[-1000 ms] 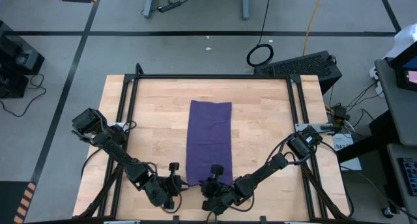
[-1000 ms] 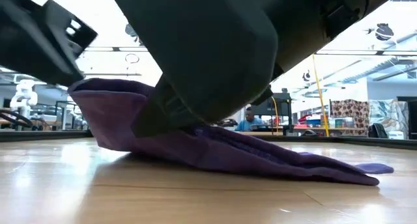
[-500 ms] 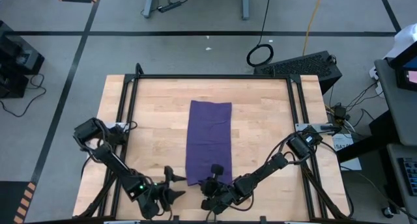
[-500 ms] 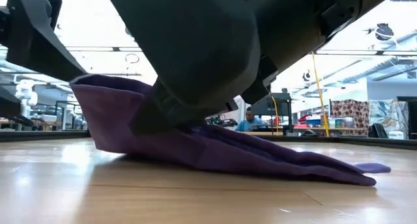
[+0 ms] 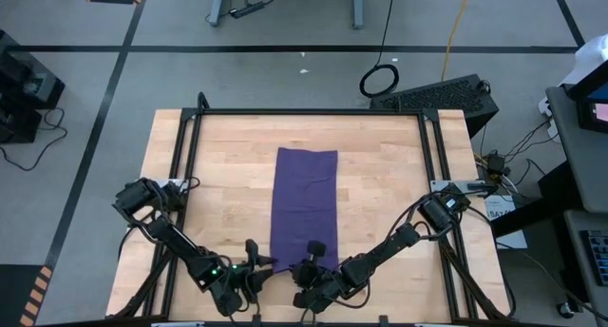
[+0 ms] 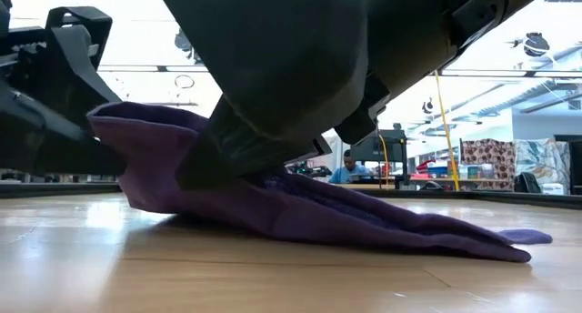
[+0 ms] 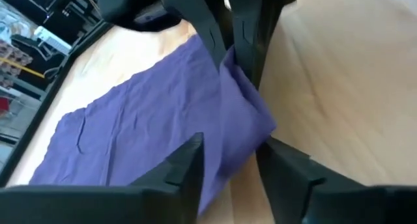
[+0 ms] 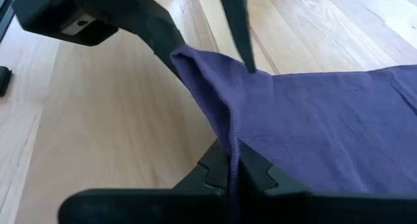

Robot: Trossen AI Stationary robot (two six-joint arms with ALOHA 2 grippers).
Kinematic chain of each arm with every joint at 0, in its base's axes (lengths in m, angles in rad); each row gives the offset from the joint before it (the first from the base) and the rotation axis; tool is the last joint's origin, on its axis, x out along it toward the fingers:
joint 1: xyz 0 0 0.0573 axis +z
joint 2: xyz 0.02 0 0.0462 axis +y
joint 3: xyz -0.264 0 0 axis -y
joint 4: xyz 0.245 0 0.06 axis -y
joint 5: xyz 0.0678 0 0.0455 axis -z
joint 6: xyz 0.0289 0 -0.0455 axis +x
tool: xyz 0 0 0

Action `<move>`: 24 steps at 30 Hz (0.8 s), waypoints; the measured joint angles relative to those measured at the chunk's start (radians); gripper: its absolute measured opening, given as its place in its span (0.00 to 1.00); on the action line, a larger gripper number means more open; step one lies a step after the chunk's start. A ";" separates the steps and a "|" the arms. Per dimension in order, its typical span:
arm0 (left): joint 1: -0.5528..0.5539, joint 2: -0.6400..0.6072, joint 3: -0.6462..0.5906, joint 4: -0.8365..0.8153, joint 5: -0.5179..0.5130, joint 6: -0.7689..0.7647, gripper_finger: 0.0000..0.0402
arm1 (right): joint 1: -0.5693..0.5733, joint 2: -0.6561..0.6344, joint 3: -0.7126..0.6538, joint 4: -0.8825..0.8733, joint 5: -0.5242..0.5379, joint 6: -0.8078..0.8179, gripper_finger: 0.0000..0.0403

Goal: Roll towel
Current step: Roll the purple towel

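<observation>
The purple towel [image 5: 305, 205] lies as a long strip down the middle of the wooden table. Its far part rests flat and its near end is raised off the wood [image 6: 150, 145]. My right gripper [image 5: 314, 255] is shut on that near end. My left gripper [image 5: 258, 262] stands at the towel's near left corner [image 7: 251, 123]. Its fingers are apart, one on each side of the raised corner, and it comes in from the table's left. My right gripper pinches the towel's near edge [image 8: 229, 142] between its two fingers, slanting down from the table's near side. The edge is lifted clear and the cloth slopes down from it to the table farther off. My left gripper has the raised corner between its spread fingers [image 7: 192, 162]; whether they touch the cloth I cannot tell.
Black frame rails [image 5: 186, 175] run along the table's left, right and far sides. Bare wood [image 5: 228, 203] lies on both sides of the towel. The grippers work close to the table's near edge. A person [image 6: 348, 171] sits in the room far behind the table.
My left gripper has sunk and rolled, and has come in toward the towel's raised near left corner from the table's left. Its fingers spread wide halfway through and have since drawn closer about the corner. My right gripper and the towel have kept still.
</observation>
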 joint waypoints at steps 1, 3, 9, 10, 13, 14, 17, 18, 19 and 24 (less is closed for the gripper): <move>0.000 0.000 0.000 0.016 0.000 0.000 0.30 | 0.000 0.000 0.000 0.000 0.000 0.000 0.00; 0.000 0.000 0.000 0.028 0.000 -0.001 0.22 | 0.000 0.000 0.000 0.000 -0.001 0.000 0.00; 0.000 0.000 0.000 0.032 0.003 -0.002 0.02 | 0.000 0.000 0.000 0.000 -0.004 0.000 0.00; 0.000 0.000 0.000 0.032 0.004 -0.002 0.02 | 0.000 0.000 0.000 0.000 -0.003 0.000 0.00; 0.000 0.000 0.000 0.032 0.005 -0.003 0.03 | 0.004 0.000 0.000 -0.001 -0.002 -0.006 0.03; 0.000 0.000 0.000 0.032 0.005 -0.003 0.03 | 0.007 0.000 0.000 -0.001 -0.003 -0.025 0.05; 0.000 0.000 0.000 0.031 0.008 -0.024 0.04 | 0.023 -0.006 0.000 -0.010 0.002 -0.085 0.14; 0.000 0.000 0.000 0.031 0.009 -0.030 0.04 | 0.031 -0.011 0.000 -0.018 0.002 -0.106 0.18; 0.000 0.000 0.000 0.031 0.009 -0.035 0.04 | 0.040 -0.019 0.000 -0.033 0.004 -0.123 0.22; 0.001 0.000 0.000 0.009 0.010 -0.078 0.04 | 0.105 -0.070 0.000 -0.185 0.008 -0.100 0.39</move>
